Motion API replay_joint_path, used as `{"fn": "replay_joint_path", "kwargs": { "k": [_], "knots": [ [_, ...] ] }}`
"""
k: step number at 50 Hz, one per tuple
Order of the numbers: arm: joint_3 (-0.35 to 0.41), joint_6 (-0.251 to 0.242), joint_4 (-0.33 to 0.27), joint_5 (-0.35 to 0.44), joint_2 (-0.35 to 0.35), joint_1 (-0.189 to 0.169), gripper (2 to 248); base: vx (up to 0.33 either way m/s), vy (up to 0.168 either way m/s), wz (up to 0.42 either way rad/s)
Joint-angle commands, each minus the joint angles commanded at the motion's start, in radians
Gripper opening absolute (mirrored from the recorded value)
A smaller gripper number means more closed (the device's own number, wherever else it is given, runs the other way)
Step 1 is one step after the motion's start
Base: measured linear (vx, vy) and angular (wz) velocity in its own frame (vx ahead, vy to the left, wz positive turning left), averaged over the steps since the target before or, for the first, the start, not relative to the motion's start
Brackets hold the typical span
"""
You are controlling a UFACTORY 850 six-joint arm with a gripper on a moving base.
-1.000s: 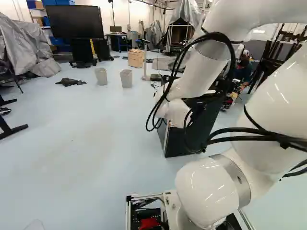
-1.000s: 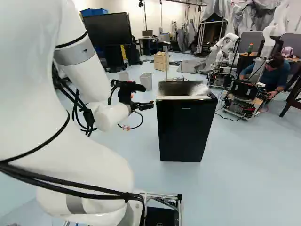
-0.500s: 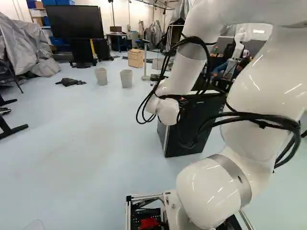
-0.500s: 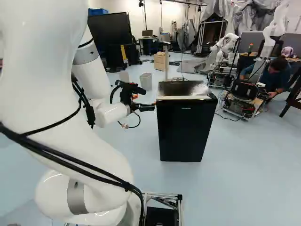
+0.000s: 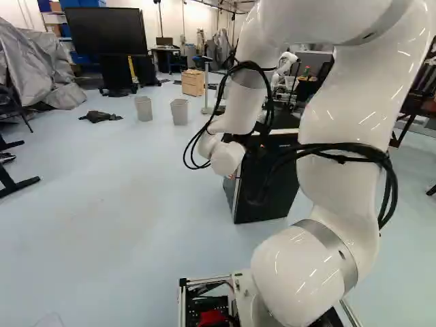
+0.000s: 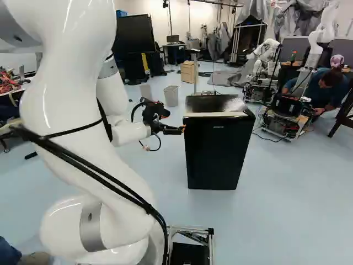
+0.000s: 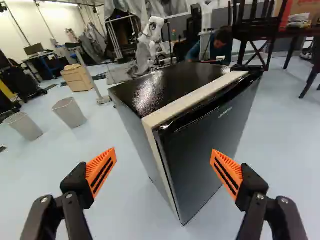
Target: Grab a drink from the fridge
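My black, orange-padded jaws are gaping empty, the boxy, glossy black fridge (image 7: 205,145) lying ahead, upright edge (image 7: 172,181) between them.

Pale lettering (image 7: 225,112) on black fridge door (image 7: 207,155), too small to read.

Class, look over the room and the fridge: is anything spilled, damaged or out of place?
A dark, crumpled cloth-like thing lies on the floor near a pale bin in the left base view, as if dropped. The black fridge stands upright, with no spill or damage showing.
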Motion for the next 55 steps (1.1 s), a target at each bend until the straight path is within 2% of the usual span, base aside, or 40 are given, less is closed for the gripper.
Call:
{"fn": "replay_joint_path", "kwargs": {
  "k": [12,18,55],
  "knots": [
    [-0.042,0.000,0.104,0.037,-0.068,0.015,247,0.000,0.000,0.000],
    [-0.061,0.000,0.136,0.048,-0.100,0.016,247,0.000,0.000,0.000],
    [-0.144,0.000,0.147,0.051,-0.259,0.008,247,0.000,0.000,0.000]
  ]
}}
